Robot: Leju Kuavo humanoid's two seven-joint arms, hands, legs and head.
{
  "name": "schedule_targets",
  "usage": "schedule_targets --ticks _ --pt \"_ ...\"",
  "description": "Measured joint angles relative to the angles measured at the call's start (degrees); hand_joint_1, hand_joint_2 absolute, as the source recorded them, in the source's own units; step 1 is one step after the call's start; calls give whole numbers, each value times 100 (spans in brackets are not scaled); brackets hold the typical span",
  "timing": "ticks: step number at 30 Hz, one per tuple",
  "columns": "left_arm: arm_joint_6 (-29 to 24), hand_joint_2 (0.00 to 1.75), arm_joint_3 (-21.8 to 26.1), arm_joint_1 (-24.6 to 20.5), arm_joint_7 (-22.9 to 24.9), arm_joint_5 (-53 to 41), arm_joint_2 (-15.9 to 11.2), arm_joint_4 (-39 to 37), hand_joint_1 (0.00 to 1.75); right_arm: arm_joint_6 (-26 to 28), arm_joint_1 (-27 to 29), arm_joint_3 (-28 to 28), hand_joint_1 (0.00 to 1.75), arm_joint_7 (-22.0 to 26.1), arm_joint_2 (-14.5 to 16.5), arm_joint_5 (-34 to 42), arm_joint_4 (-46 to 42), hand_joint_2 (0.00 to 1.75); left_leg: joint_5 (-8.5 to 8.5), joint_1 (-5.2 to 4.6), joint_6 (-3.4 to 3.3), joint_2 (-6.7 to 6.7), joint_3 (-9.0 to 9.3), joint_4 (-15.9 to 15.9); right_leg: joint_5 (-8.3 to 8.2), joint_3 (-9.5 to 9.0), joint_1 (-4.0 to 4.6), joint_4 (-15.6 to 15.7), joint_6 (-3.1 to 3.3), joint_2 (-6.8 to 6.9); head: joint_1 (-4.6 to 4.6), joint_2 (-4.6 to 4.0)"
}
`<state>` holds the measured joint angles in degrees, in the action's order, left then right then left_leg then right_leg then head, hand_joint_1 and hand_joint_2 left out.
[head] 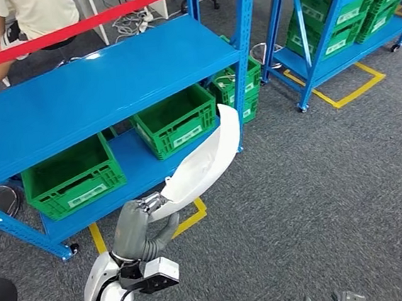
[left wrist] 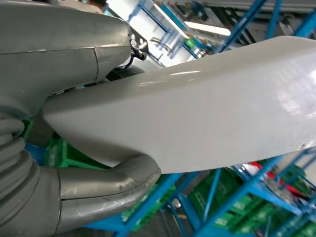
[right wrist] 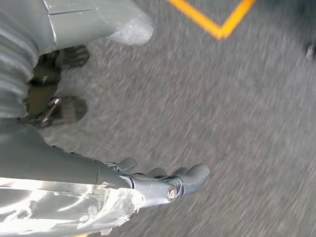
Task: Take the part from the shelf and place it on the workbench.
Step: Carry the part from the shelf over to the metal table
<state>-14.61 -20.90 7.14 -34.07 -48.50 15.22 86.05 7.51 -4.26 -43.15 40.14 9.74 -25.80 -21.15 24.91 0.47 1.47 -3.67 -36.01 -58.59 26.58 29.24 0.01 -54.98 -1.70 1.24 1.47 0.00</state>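
Note:
The part [head: 205, 163] is a long, curved white shell. My left hand [head: 139, 227] grips its near end, and the part reaches up and to the right toward the blue shelf [head: 90, 83]. In the left wrist view the white part [left wrist: 209, 108] lies between my thumb [left wrist: 111, 185] and the fingers [left wrist: 67, 44]. My right hand [right wrist: 111, 98] hangs over grey carpet with thumb and fingers apart and nothing between them.
Green crates [head: 176, 119] sit on the shelf's lower level, one more [head: 72, 175] to the left. A second blue rack [head: 336, 16] with green crates stands at the right. Yellow floor tape [head: 349, 90] marks the carpet. A person [head: 30, 17] sits behind a red bar [head: 69, 28].

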Motion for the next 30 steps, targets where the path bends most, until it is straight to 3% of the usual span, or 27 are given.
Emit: schedule_targets --ticks 1,3,4,5,7,9,11,13,15,17,19,20,21,23,25,26,28,30 --pt "19 175 3 -4 -12 18 -2 -20 175 2 6 -1 0 -1 1 18 -4 175 240 6 20 161 -122 -331 -53 47 -6 -2 43 -57 13 0" --pt "40 175 7 -9 -25 39 -4 -65 175 5 20 -2 0 -1 1 60 -10 175 639 3 29 318 -390 -1103 -154 174 -3 -9 75 -182 32 0" --pt "45 175 6 -12 -29 42 -4 -88 175 5 36 -3 0 -1 0 81 -11 175 695 2 26 340 -439 -1315 -198 237 -1 -14 71 -249 35 0" --pt "46 175 4 -15 -33 43 -4 -108 175 6 54 -3 0 -1 0 102 -11 175 640 3 19 350 -380 -1309 -237 294 -2 -22 59 -315 35 0" --pt "50 175 -5 -24 -39 44 -3 -137 175 7 86 -4 0 -1 0 137 -14 175 338 17 2 416 50 -705 -295 383 -14 -52 19 -451 37 0" --pt "55 175 -26 -39 -48 45 -2 -162 175 7 98 -4 0 1 -1 169 -34 175 178 41 -16 615 503 4 -337 472 -17 -106 -38 -570 39 0" --pt "60 175 -56 -56 -59 47 -1 -188 175 7 114 -5 0 2 -2 198 -63 175 205 44 -43 712 621 252 -391 557 -18 -143 -111 -665 37 0" --pt "62 175 -87 -68 -66 48 -1 -206 175 8 154 -6 0 2 -8 225 -74 175 190 47 -101 613 578 258 -420 620 -28 -162 -179 -697 34 0" --pt "61 175 -107 -75 -69 49 1 -215 175 9 183 -8 0 1 -17 244 -76 175 148 58 -179 493 551 267 -221 776 -25 -446 -236 -489 -3 0" --pt "61 175 -111 -78 -72 49 1 -223 175 9 177 -8 0 0 -19 252 -81 175 113 46 -234 359 510 268 198 1098 -29 -1199 -287 -230 -44 0" --pt "62 175 -109 -79 -72 50 1 -234 175 9 176 -8 0 -1 -19 258 -87 175 84 26 -252 216 467 264 464 1332 -44 -1851 -316 -161 -47 0" --pt "62 175 -110 -79 -72 50 1 -238 175 9 184 -8 0 -2 -19 260 -90 175 73 19 -251 151 454 263 445 1287 -49 -1870 -319 -152 -47 0" --pt "62 175 -111 -80 -73 50 1 -240 175 9 191 -9 0 -2 -20 261 -91 175 65 15 -247 90 447 261 333 1111 -51 -1641 -313 -131 -47 0" --pt "61 175 -114 -82 -77 54 1 -241 175 9 188 -11 0 -2 -21 264 -97 175 55 -1 -223 -13 446 256 55 562 -36 -787 -289 50 -50 0" --pt "56 175 -116 -84 -100 79 0 -240 175 9 162 -13 0 -1 -22 265 -105 175 42 -33 -174 -95 438 243 -62 241 -10 -246 -216 196 -38 0" --pt "54 175 -116 -85 -117 96 -1 -240 175 9 155 -14 0 -1 -22 266 -107 175 31 -45 -142 -137 433 240 -60 225 8 -184 -173 199 -29 0" --pt "49 175 -119 -86 -155 131 -1 -239 175 9 173 -19 0 -1 -23 267 -107 175 28 -32 -75 -198 425 234 -106 274 12 -192 -80 81 -21 0" --pt "40 175 -118 -87 -187 160 -5 -236 175 9 185 -23 0 0 -23 268 -106 175 212 -12 -16 -42 340 35 -159 311 -5 -177 8 -25 -10 0"
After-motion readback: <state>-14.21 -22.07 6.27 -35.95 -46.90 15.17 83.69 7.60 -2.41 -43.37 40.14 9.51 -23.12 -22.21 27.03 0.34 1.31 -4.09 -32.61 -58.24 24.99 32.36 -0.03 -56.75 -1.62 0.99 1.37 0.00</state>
